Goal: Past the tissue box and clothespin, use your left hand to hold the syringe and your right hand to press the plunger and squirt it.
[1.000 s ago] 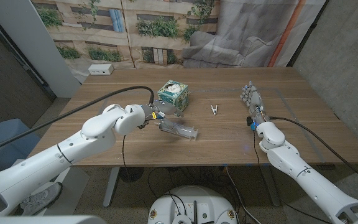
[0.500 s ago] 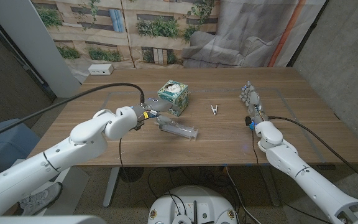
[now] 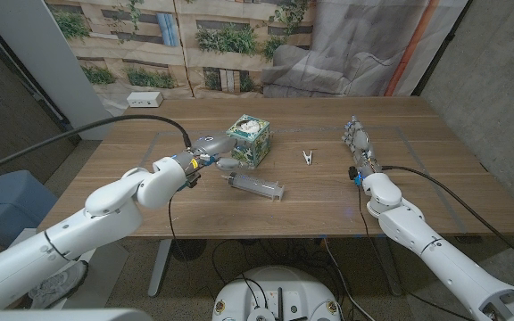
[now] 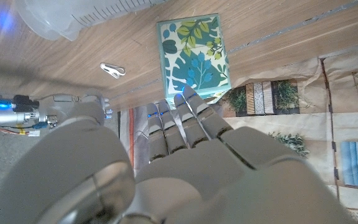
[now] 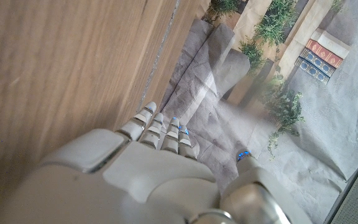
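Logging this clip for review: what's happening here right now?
A two-armed robot sits at a wooden table with a syringe, a tissue box and a clothespin. The syringe lies on the table, not held. The left robot hand hovers open beside the tissue box, just behind the syringe. The right robot hand waits open at the far right, away from everything. No squirting has begun.

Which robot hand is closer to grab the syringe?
The left hand. It hovers next to the syringe by the tissue box, while the right hand stands farther away, past the clothespin.
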You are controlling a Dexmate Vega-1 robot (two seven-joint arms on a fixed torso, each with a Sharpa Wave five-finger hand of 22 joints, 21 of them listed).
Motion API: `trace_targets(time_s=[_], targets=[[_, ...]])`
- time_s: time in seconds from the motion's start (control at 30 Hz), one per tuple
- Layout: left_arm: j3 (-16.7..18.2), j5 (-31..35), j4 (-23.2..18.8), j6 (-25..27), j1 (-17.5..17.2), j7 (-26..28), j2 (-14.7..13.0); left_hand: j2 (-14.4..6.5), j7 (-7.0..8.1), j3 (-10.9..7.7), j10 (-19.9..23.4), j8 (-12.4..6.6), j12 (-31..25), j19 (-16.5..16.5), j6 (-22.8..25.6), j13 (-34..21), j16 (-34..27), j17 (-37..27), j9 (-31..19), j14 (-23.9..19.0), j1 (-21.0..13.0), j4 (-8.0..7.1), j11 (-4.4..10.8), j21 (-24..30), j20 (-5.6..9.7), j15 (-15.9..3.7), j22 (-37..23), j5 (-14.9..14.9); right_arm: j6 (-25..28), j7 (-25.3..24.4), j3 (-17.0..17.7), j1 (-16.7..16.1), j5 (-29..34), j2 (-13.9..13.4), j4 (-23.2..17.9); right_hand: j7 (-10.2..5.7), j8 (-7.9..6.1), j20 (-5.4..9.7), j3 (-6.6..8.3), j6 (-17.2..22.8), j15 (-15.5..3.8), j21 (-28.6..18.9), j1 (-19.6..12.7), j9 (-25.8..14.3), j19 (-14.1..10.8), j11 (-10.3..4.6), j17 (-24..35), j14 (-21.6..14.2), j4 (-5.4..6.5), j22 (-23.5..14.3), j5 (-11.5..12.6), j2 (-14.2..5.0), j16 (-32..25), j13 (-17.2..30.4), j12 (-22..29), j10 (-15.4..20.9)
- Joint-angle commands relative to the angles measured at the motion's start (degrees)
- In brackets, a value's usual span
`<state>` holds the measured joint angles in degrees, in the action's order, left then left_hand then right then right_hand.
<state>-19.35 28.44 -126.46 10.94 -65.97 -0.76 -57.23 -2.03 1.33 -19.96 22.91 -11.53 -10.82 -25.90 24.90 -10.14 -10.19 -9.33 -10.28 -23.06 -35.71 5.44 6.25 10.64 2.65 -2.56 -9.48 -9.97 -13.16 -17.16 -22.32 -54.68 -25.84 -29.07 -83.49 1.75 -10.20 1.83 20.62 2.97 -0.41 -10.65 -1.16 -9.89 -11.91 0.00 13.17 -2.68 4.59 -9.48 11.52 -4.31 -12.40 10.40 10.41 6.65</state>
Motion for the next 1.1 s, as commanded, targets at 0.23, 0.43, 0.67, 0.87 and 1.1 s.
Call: trace_targets(time_s=[0.23,0.43,0.67,0.87,1.1], targets=[[9.2,-12.3,2.7,-1.5,-7.5,13.2,3.5,-2.3,-0.23,-1.09,-0.9,0.56,0.3,1.0,-0.7,-0.1,0.4,-0.2,-0.1,1.2,1.0,-0.2,-0.88,-0.1,3.32,-1.96,-0.1,-0.2,2.0,-2.7,-0.4,1.4,2.7,0.1,-0.4,-0.32,-0.45,0.05,0.09,0.4,-0.14,-0.1,-0.4,-0.1,-0.4,-0.12,0.2,-0.3,0.16,-0.1,0.5,-1.41,-0.1,0.2,0.5,0.5],[9.6,-17.5,5.8,-1.9,-5.8,14.1,6.1,-2.8,-0.29,-0.99,-2.6,1.16,0.7,2.2,-2.3,-0.1,0.6,-0.2,0.0,2.4,2.5,-0.38,-1.65,-0.3,3.19,-1.24,-0.1,-0.2,1.6,-1.6,0.0,1.4,1.9,-0.3,-0.3,-0.35,-0.47,0.02,0.0,0.4,-0.3,-0.1,-0.3,-0.1,-0.4,-0.13,0.2,-0.2,0.15,-0.1,0.5,-1.32,-0.1,0.2,0.5,0.5],[7.6,-20.6,10.2,-4.1,-2.8,15.1,7.6,-3.3,0.14,-0.86,-3.9,1.55,0.7,3.5,-4.0,-0.1,0.7,-0.3,0.0,3.9,3.9,-0.64,-1.76,-0.5,3.05,-0.9,-0.1,-0.2,3.4,-2.4,0.0,1.1,1.7,-0.6,-2.2,-0.5,-0.57,0.1,-0.05,0.7,-0.44,-0.1,-0.2,-0.1,-0.4,-0.22,0.3,-0.1,0.21,-0.1,0.5,-1.28,-0.1,0.2,0.5,0.6],[7.0,-25.9,14.9,-6.8,-1.0,15.1,9.3,-4.4,0.0,-0.48,-7.2,1.81,0.9,6.1,-7.2,0.0,0.7,-0.4,0.2,6.7,7.3,-1.52,-2.65,-0.7,2.95,0.01,-0.1,-0.3,1.7,-1.1,-0.4,1.5,1.6,0.0,-0.9,-0.45,-0.55,0.5,-0.15,0.7,-0.67,0.0,-0.1,-0.1,-0.2,-0.19,0.3,-0.1,0.3,-0.1,0.5,-1.19,-0.1,0.2,0.5,0.7],[5.4,-28.8,19.3,-9.9,0.9,18.4,12.6,-5.4,-0.82,-0.12,-10.0,2.0,0.8,8.7,-11.2,0.0,0.7,-0.4,0.3,9.7,10.7,-2.53,-3.7,-0.7,2.71,0.82,-0.1,-0.4,-1.0,-0.2,-0.4,2.2,1.3,1.1,1.1,-0.27,-0.69,1.22,-0.08,1.2,-1.09,-0.1,-0.2,-0.1,-0.3,-0.27,0.3,-0.4,0.32,0.0,0.5,-1.28,-0.1,0.2,0.7,1.1]])
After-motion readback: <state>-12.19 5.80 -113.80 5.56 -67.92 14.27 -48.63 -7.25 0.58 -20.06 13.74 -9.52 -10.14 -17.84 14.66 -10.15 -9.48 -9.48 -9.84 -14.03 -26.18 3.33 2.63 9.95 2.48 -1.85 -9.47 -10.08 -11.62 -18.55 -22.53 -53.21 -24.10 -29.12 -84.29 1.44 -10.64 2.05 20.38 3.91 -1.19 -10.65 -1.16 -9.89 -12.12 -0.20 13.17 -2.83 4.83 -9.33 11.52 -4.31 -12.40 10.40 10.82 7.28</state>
